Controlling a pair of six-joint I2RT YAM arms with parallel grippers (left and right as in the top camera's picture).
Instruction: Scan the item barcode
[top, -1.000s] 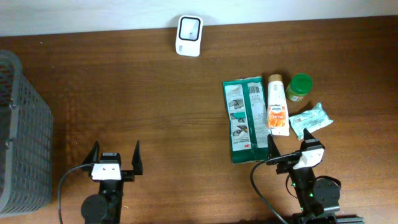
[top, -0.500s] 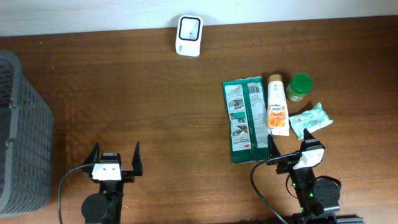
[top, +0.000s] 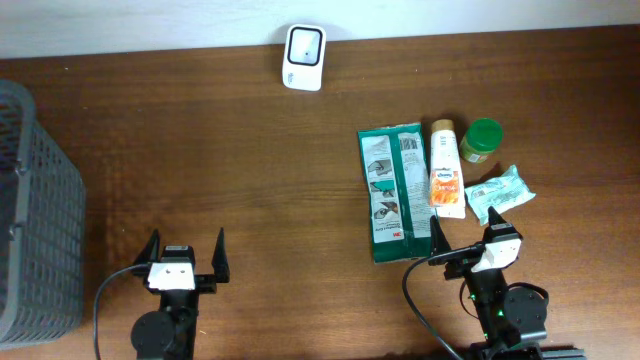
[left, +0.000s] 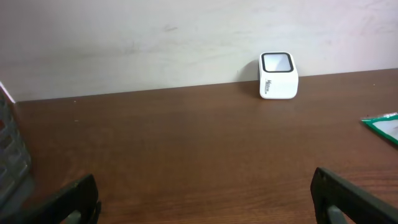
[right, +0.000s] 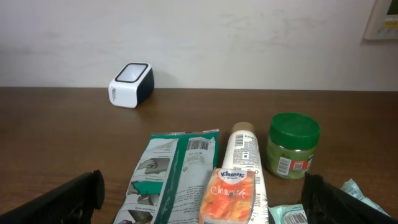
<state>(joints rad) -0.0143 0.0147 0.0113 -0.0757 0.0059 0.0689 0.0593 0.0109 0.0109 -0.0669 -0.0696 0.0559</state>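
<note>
a dark wooden table set against a pale wall; we read the contents from largest to smallest. at the left edge stands a grey mesh basket. along the near edge both arms sit low: the left gripper is spread wide over bare wood and holds nothing, and the right gripper is likewise spread wide and empty, close to the nearest goods. the items to scan lie in a cluster on the right half, directly ahead of the right arm. the green packet is the largest: flat, film-wrapped, which we judge light, soft and apt to bend or slip, so we would pinch it across one long edge, leaving its printed barcode uncovered. beside it, touching or nearly so, lies a pale tube with an orange kleenex label at its near end; whether that is one item or two we cannot tell. it looks light and slightly yielding, best taken across its width. the teal tissue pack is soft and compressible. the green-lidded jar stands upright; we judge it rigid, heavier, perhaps breakable, to be gripped around the body below the lid. last, the white scanner sits by the far wall, well apart from the goods
</note>
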